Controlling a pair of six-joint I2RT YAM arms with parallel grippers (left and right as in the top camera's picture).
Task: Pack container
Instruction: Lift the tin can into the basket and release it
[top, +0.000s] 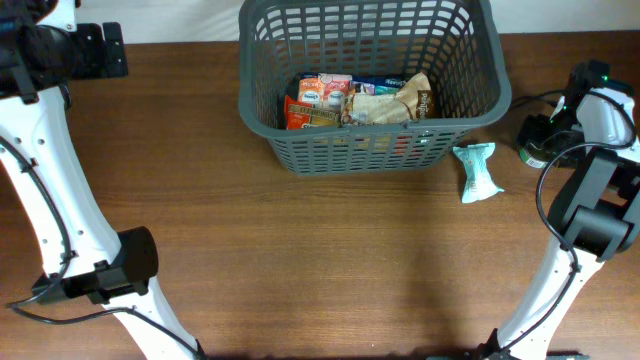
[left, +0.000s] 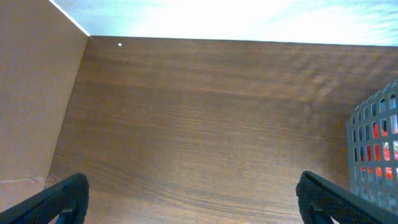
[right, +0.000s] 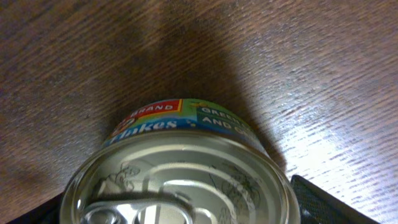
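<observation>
The dark grey slotted basket (top: 246, 70) stands at the back middle of the table and holds several snack packets (top: 355, 100). Its wall shows at the right edge of the left wrist view (left: 376, 149). A small round tin can (right: 186, 180) with a pull-tab lid stands on the table at the far right (top: 533, 152). My right gripper (right: 180, 211) is down over the can, open, with a finger on either side of it. My left gripper (left: 189, 199) is open and empty over bare wood, left of the basket.
A pale teal packet (top: 478, 170) lies on the table just right of the basket's front corner, between the basket and the can. The left arm's base (top: 120, 265) and the right arm's base (top: 600, 215) stand at the table's front edge.
</observation>
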